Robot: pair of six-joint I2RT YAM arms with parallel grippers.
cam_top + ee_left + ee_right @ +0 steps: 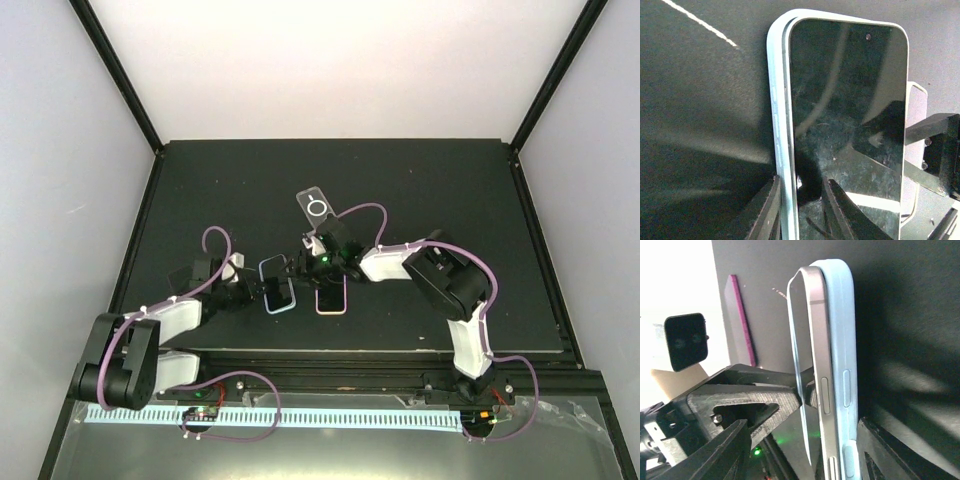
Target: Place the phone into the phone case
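Black table (220, 190) carries the phone (850, 115), partly seated in a pale blue phone case (777, 75). The left gripper (800, 192) is slightly open around the edge of both, and the right gripper (801, 425) straddles them with its jaws spread.

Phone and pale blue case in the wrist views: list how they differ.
The phone has a dark glossy screen and a silver edge; the pale blue case is matte and plain. The phone lies in front, its rim standing proud of the case, which wraps behind it. Both have rounded corners and side buttons.
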